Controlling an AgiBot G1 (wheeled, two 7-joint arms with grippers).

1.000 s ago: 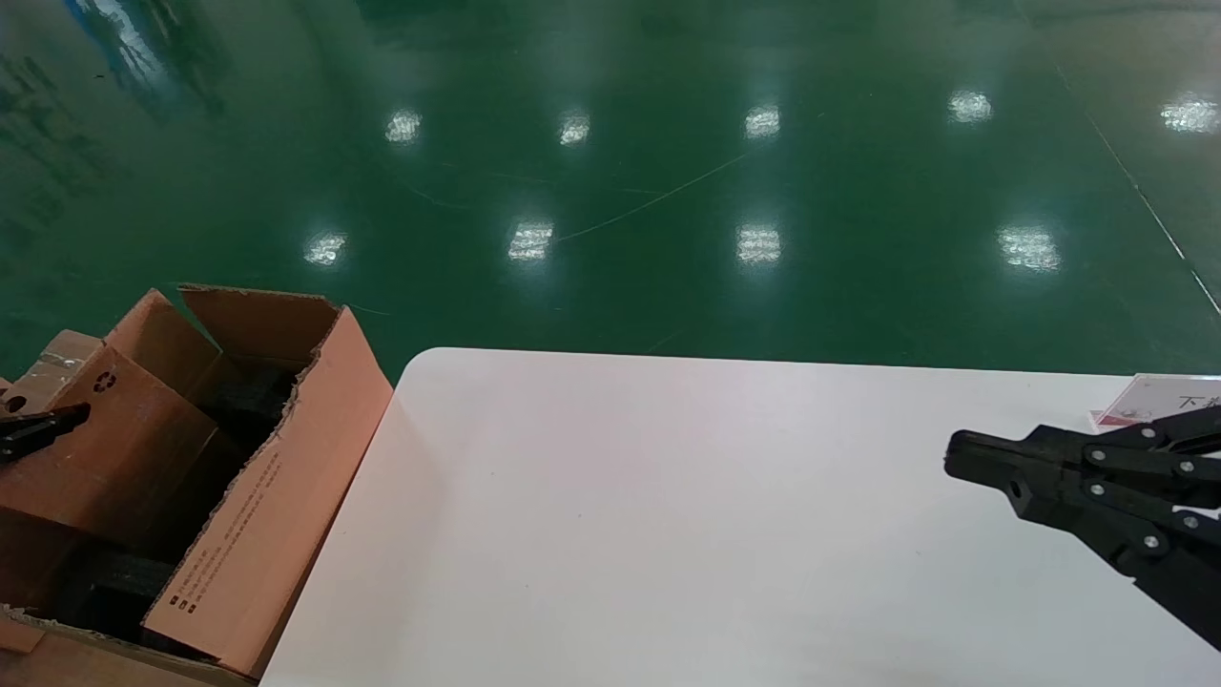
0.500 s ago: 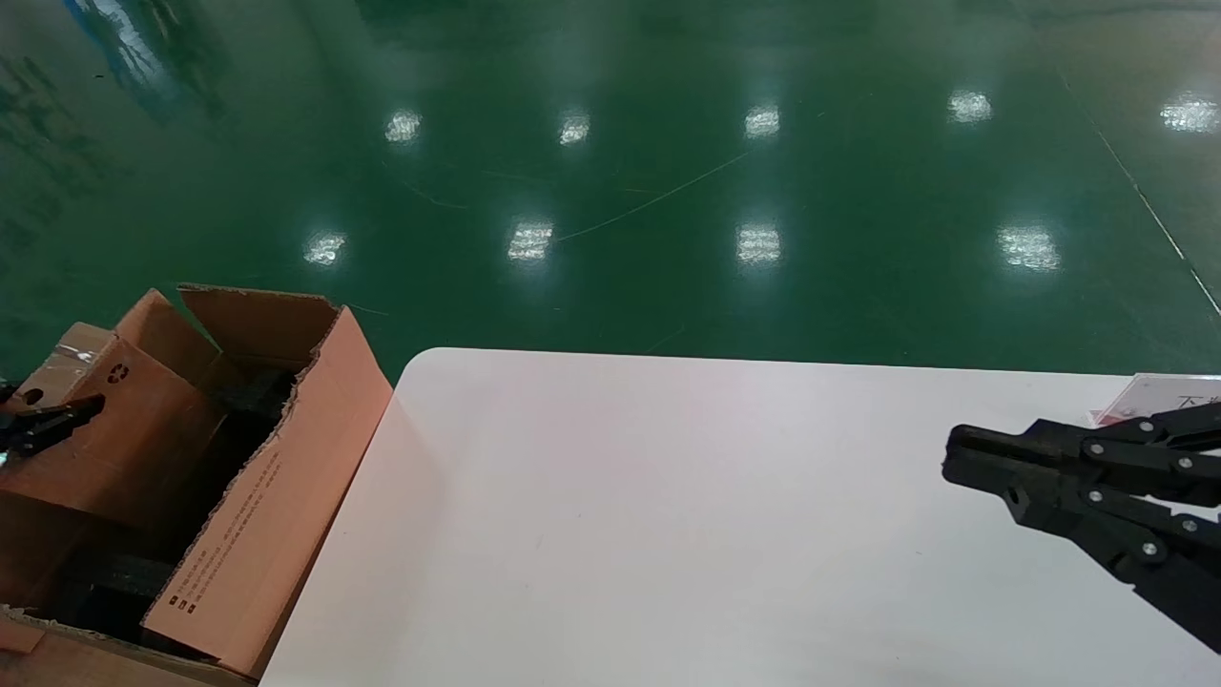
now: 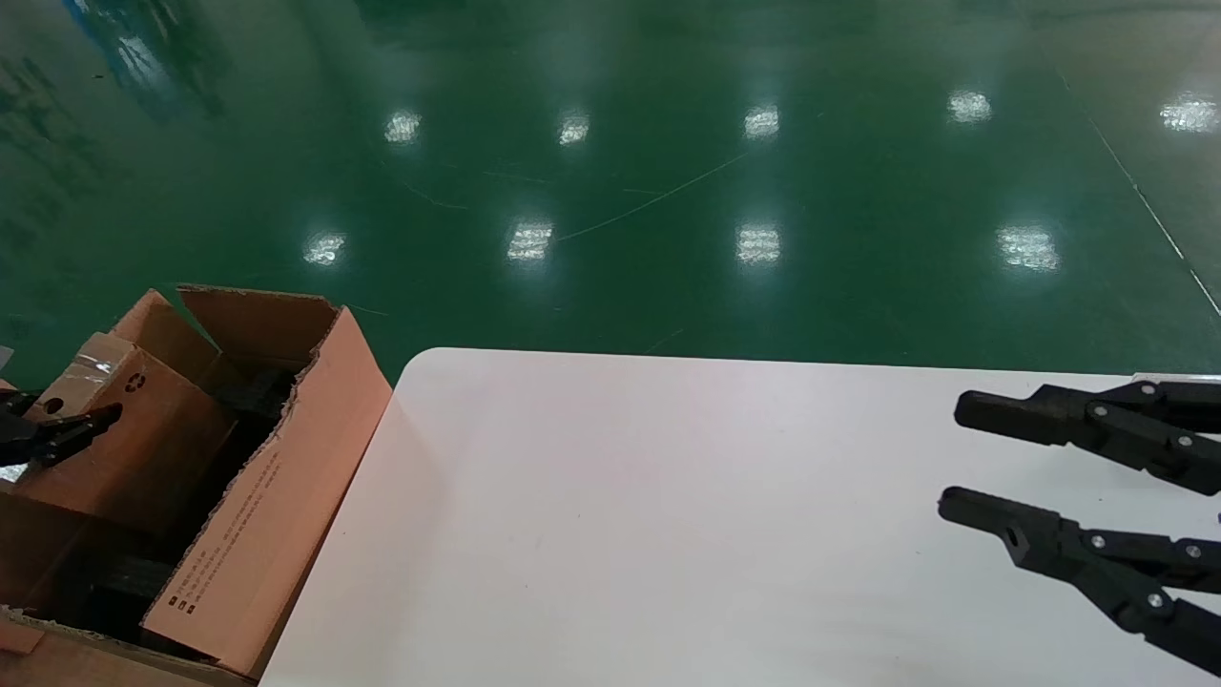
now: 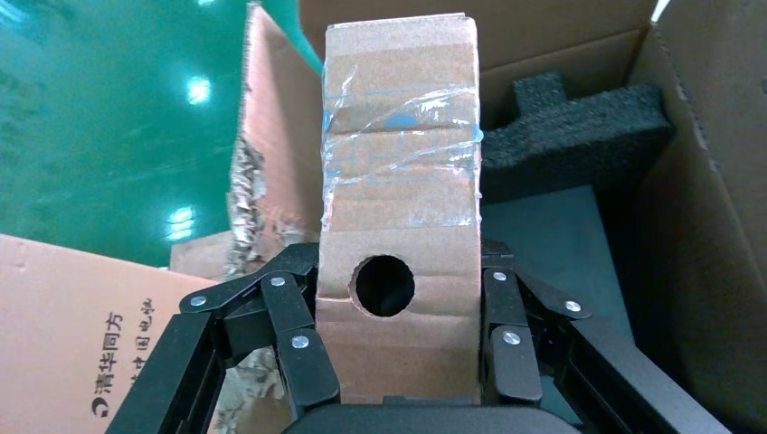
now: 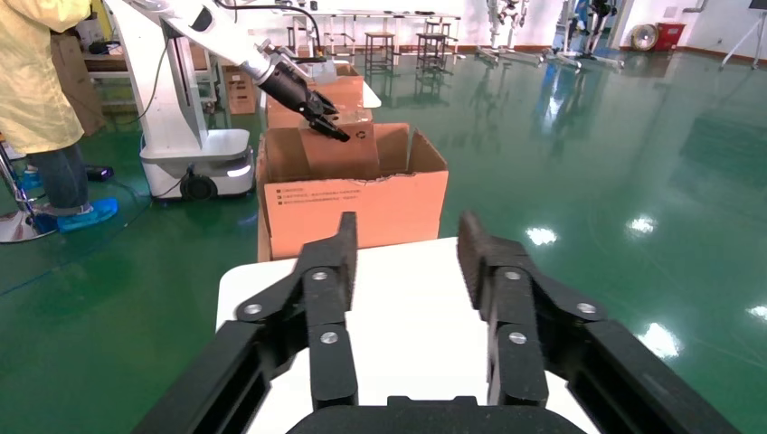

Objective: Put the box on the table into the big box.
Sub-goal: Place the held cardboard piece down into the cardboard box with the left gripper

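My left gripper [image 3: 57, 434] is shut on the small brown taped box [image 3: 124, 429] and holds it tilted in the mouth of the big box [image 3: 258, 515], its top above the rim. In the left wrist view the jaws [image 4: 400, 271] clamp both sides of the small box [image 4: 400, 181], with the big box's wall [image 4: 696, 208] and dark inside behind it. My right gripper [image 3: 957, 456] is open and empty over the white table [image 3: 668, 534] at the right. The right wrist view shows its gripper [image 5: 409, 226], the big box [image 5: 353, 203] and the held box [image 5: 339, 149].
Black foam [image 4: 579, 136] lies inside the big box. The big box stands on the green floor [image 3: 668, 191] against the table's left edge. A white wheeled base [image 5: 194, 154] and a person in yellow [image 5: 36, 81] are beyond it.
My right gripper has opened from shut. My left gripper has carried the small box a little to the right, further over the big box.
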